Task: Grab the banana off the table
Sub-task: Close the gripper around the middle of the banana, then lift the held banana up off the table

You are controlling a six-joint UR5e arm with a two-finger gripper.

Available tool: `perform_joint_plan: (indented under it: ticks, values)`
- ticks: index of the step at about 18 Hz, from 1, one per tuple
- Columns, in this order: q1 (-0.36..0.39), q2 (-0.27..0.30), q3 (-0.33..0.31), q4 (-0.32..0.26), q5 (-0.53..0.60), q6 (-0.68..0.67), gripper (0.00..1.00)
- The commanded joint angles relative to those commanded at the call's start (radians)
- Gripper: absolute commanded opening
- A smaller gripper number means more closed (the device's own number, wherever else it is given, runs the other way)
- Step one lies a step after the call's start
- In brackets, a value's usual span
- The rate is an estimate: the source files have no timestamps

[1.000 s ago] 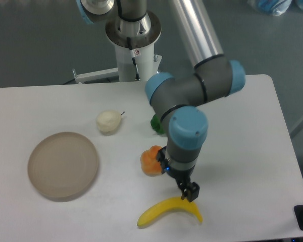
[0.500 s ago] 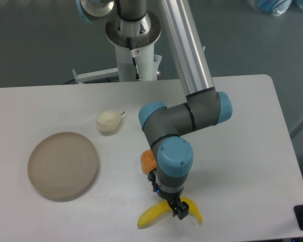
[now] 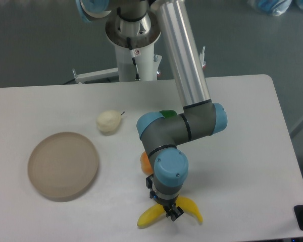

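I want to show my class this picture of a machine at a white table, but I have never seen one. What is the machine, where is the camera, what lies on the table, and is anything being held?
One fixed camera looks down at the table from above. The machine is a jointed robot arm ending in a small two-finger gripper, lowered over the middle of a yellow banana that lies on the table. Whether the fingers have closed is not visible. Also there: a round beige plate, a pale fruit, an orange fruit and something green, both partly hidden by the arm.
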Motion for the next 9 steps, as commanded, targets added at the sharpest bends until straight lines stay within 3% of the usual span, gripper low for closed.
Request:
perform_joint_plan:
  ticks: [2,4,9]
  values:
    - [0.005,0.044,-0.015,-0.035,-0.003,-0.002,0.18]
    - [0.024,0.103,-0.018,-0.153,-0.005,0.002,0.18]
    - [0.069,0.193,-0.009,-0.274,-0.005,0.015,0.18]
